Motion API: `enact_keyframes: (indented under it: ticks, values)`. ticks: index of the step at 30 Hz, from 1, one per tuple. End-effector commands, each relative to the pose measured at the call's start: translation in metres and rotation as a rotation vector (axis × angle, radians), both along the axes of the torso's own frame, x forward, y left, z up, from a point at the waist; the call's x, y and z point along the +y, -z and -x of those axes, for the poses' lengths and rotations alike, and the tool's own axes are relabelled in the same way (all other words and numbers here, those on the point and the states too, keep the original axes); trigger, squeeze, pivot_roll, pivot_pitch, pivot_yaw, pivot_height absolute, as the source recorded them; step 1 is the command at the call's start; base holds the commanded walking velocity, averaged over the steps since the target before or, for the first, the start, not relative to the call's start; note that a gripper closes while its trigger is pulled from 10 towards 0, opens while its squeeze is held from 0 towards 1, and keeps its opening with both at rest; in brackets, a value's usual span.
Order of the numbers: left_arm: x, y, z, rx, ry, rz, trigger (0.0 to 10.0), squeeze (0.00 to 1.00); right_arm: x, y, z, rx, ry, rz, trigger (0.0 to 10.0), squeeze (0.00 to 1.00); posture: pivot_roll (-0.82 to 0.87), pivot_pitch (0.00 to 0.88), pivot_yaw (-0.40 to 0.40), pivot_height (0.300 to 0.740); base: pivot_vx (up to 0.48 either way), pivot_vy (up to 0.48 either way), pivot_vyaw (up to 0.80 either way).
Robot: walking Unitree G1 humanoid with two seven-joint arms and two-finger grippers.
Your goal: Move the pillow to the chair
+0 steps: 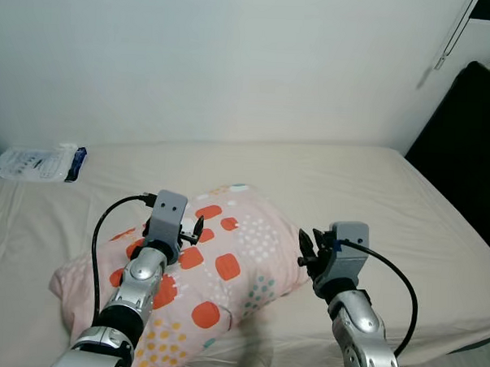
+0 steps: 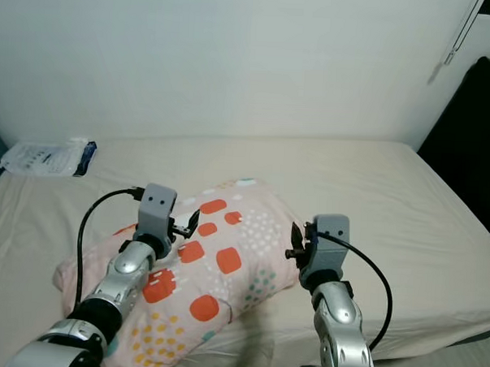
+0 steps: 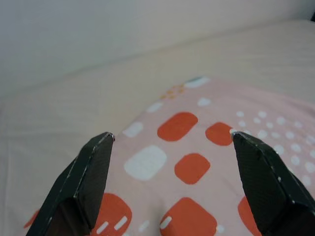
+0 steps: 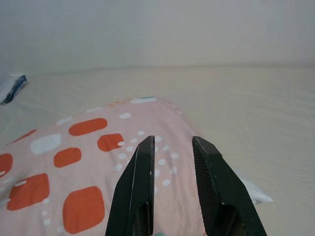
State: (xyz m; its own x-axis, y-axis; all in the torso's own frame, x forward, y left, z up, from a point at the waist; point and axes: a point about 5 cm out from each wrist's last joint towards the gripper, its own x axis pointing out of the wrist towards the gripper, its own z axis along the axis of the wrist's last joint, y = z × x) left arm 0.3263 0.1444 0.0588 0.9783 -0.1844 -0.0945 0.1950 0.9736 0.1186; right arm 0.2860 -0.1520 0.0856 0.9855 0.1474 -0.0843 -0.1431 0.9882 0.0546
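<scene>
pink fabric pillow (image 1: 225,268), soft and plump, printed with rounded orange-red blocks, white blocks and fine white, yellow and teal dots, lies on the bed (image 1: 374,197) toward its near edge, one corner pointing at the wall. bed covering is a plain cream sheet with a fine ribbed weave, smooth apart from shallow creases around the pillow. a clear plastic packet (image 1: 36,163) with a dark blue end rests at the bed's far left corner, well apart from the pillow. wall behind is flat and off-white; a dark panel (image 1: 466,152) stands beside the bed on the right.

left arm, silver with a grey wrist block and a black cable looping off it, reaches forward over the pillow's left half. left claw (image 3: 172,147) is spread wide, its two textured black fingers (image 3: 88,177) straddling the patterned cloth; contact with the cloth cannot be confirmed.

right arm, same build, is raised beside the pillow's right edge. right claw (image 4: 172,147) stands narrow, fingers nearly parallel with a slim gap, gripping nothing, aimed along the pillow's right margin.
</scene>
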Motion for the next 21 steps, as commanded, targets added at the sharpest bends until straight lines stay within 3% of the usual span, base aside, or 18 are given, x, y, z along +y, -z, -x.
enact_keyframes:
  ticks: [1,8,10,12,15,16,21]
  values:
    - [0.004,0.008,0.01,0.001,0.003,-0.024,10.0,0.0,0.005,0.003,-0.004,0.025,-0.024,0.012,10.0,0.0,0.05,0.0,-0.047,0.74,0.0,0.0,0.0]
    - [0.03,0.012,0.033,-0.058,-0.063,-0.006,10.0,0.0,0.009,-0.001,-0.018,0.025,-0.077,0.019,10.0,0.0,0.1,0.0,-0.097,0.74,0.0,0.0,0.0]
    - [0.04,0.016,0.046,-0.068,-0.106,-0.009,10.0,0.0,0.004,-0.005,-0.027,0.028,-0.025,-0.029,10.0,0.0,0.13,0.0,-0.13,0.74,0.0,0.0,0.0]
    - [0.043,0.018,0.051,-0.07,-0.124,-0.009,10.0,0.0,0.002,-0.006,-0.03,0.026,-0.004,-0.044,10.0,0.0,0.13,0.0,-0.13,0.74,0.0,0.0,0.0]
    - [0.047,0.017,0.054,-0.087,-0.198,0.012,10.0,0.0,-0.003,-0.008,-0.028,0.004,0.055,-0.062,10.0,0.0,0.13,0.0,-0.127,0.74,0.0,0.0,0.0]
    - [0.052,0.015,0.053,-0.109,-0.275,0.01,10.0,0.0,-0.013,-0.005,-0.018,-0.025,0.159,-0.066,10.0,0.0,0.11,0.0,-0.106,0.74,0.0,0.0,0.0]
    - [0.058,0.013,0.055,-0.115,-0.33,0.013,10.0,0.0,-0.023,-0.002,-0.011,-0.045,0.239,-0.056,10.0,0.0,0.1,0.0,-0.089,0.74,0.0,0.0,0.0]
